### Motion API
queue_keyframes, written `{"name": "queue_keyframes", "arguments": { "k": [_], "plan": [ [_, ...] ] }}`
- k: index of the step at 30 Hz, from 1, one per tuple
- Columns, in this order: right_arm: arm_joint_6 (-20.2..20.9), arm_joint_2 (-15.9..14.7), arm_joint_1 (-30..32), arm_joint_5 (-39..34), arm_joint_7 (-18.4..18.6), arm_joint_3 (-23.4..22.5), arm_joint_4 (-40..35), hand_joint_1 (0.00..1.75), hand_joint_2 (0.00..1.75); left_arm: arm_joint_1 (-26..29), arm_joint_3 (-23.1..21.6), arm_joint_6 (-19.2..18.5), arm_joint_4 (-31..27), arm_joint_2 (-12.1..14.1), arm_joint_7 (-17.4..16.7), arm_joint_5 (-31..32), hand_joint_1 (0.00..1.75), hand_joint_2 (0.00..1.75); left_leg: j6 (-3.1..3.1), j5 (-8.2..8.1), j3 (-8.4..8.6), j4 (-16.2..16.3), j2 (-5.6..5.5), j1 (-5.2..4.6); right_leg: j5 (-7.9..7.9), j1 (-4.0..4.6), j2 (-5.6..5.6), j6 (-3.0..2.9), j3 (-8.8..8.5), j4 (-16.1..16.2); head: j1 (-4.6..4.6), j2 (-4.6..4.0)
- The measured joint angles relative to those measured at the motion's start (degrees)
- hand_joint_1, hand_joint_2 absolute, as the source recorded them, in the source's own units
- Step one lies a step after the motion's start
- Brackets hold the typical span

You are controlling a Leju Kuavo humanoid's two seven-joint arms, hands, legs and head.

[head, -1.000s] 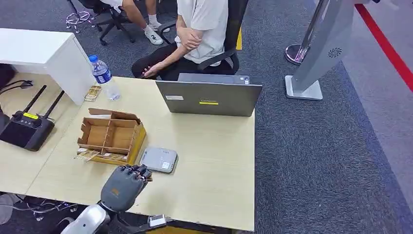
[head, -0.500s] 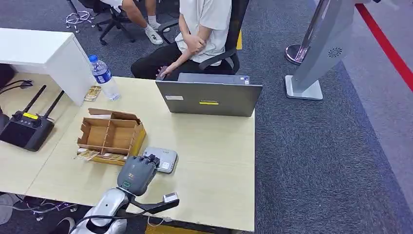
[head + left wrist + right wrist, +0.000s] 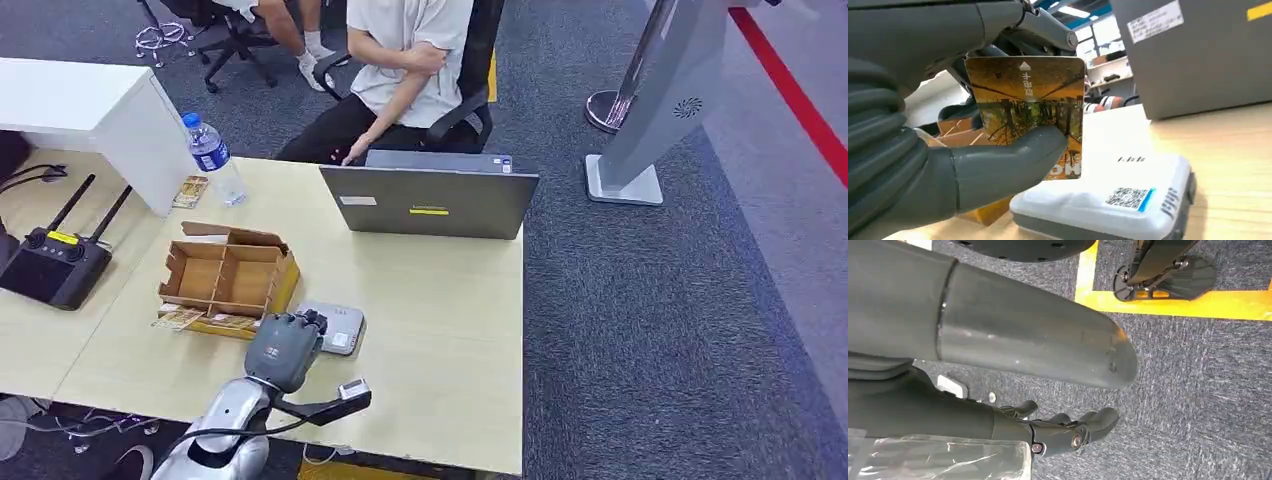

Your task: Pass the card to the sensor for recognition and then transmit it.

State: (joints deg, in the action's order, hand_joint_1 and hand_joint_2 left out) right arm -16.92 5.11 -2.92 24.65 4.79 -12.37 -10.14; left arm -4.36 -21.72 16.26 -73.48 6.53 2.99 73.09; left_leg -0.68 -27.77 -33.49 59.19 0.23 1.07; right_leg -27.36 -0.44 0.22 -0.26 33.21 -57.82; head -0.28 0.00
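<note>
Left hand (image 3: 286, 350), grey and many-fingered, poised at the near edge of the pale wooden table (image 3: 440, 330), its fingertips over the near side of the flat grey rectangular sensor box (image 3: 335, 325). In the left wrist view the same hand (image 3: 938, 150) pinches the rectangular card printed with orange autumn trees (image 3: 1030, 107) between the thick grey thumb and the darker fingers behind it; the card stands roughly upright just above the sensor box (image 3: 1118, 200), whose white top bears a small code label, and whether card and sensor touch cannot be told. Just beside the sensor, on the robot's left, stands the open brown cardboard divider box (image 3: 226, 280) with several compartments. Farther left lies the black remote controller with two antennas (image 3: 55, 262); toward the far left corner stands the clear plastic water bottle with blue cap (image 3: 213, 160). The open grey laptop (image 3: 430, 198) sits at the far edge, with a seated person in a white shirt (image 3: 400, 70) behind it. Right hand (image 3: 1068, 432) hangs above dark grey carpet, its dark fingers held open with nothing in them.
</note>
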Motion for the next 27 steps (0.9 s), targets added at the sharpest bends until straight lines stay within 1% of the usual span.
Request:
{"name": "queue_keyframes", "arguments": {
  "k": [13, 16, 20, 27],
  "plan": [
    [0.09, 0.00, 0.00, 0.00, 0.00, 0.00, 0.00, 0.00, 0.00, -0.48, 0.65, -0.02, 1.83, -0.48, -0.06, -0.04, 1.75, 1.75, 0.00, 0.00, 0.00, 0.00, 0.00, 0.00, 0.00, 0.00, 0.00, 0.00, 0.00, 0.00, 0.00, 0.00],
    [0.11, 0.00, 0.00, 0.04, 0.04, 0.00, 0.00, 0.00, 0.00, -0.77, 0.74, -0.37, 2.27, -0.48, -1.14, 0.13, 1.75, 1.75, 0.00, 0.00, 0.00, 0.00, 0.00, 0.00, 0.00, 0.00, 0.00, 0.00, -0.01, 0.00, 0.00, 0.00],
    [0.26, 0.00, 0.00, 0.92, 0.28, 0.00, 0.00, 0.00, 0.00, -1.41, 1.92, -0.81, 3.73, -0.74, -2.25, 0.61, 1.75, 1.75, 0.00, 0.00, 0.02, 0.00, 0.00, 0.00, 0.00, 0.00, 0.00, 0.00, -0.03, 0.00, 0.00, 0.00],
    [0.42, 0.00, -0.03, 1.73, 0.44, 0.02, 0.00, 0.00, 0.00, -3.06, 3.50, -0.61, 6.82, -1.53, -2.32, 0.52, 1.75, 1.75, 0.00, 0.04, 0.04, 0.00, -0.03, 0.00, 0.00, 0.00, -0.02, 0.00, -0.06, 0.00, 0.00, 0.00]
  ]
}}
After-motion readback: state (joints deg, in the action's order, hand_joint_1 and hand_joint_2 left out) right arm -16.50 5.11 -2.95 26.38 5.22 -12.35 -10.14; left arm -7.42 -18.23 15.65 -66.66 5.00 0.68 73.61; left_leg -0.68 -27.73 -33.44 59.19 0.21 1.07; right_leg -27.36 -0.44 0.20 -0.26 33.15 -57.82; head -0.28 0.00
